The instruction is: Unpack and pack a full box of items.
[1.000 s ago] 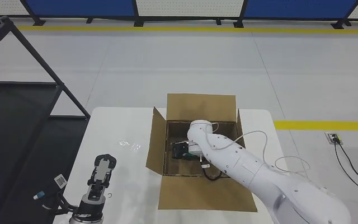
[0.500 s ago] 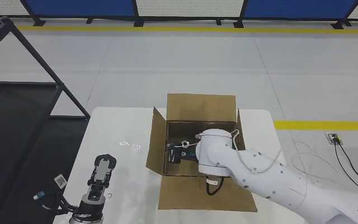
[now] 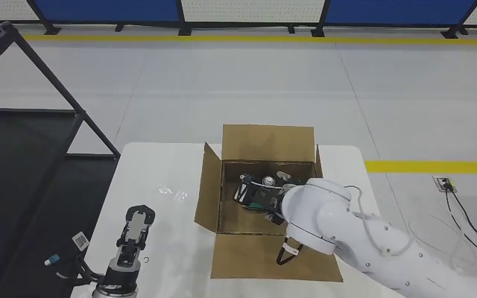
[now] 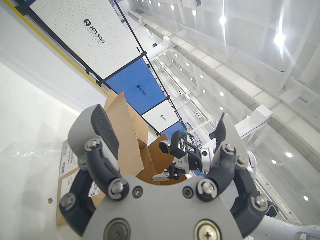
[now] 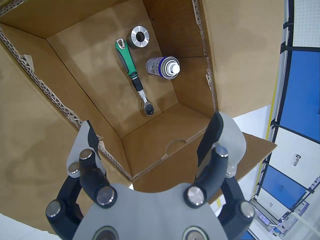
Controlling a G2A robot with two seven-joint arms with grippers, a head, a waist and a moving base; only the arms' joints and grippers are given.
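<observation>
**Three Items Left in Box**

Hovering over box (image 5: 75, 58) with right tool (image 5: 153, 127) released; left tool (image 4: 160, 119) released too, by counter's (image 3: 160, 171) front-left corner. On box floor: ratchet (image 5: 132, 72) flat, can (image 5: 161, 67) and sleeve (image 5: 139, 37) upright. Ratchet likely heavy, stiff: best gripped mid-handle, on the rubber.
</observation>
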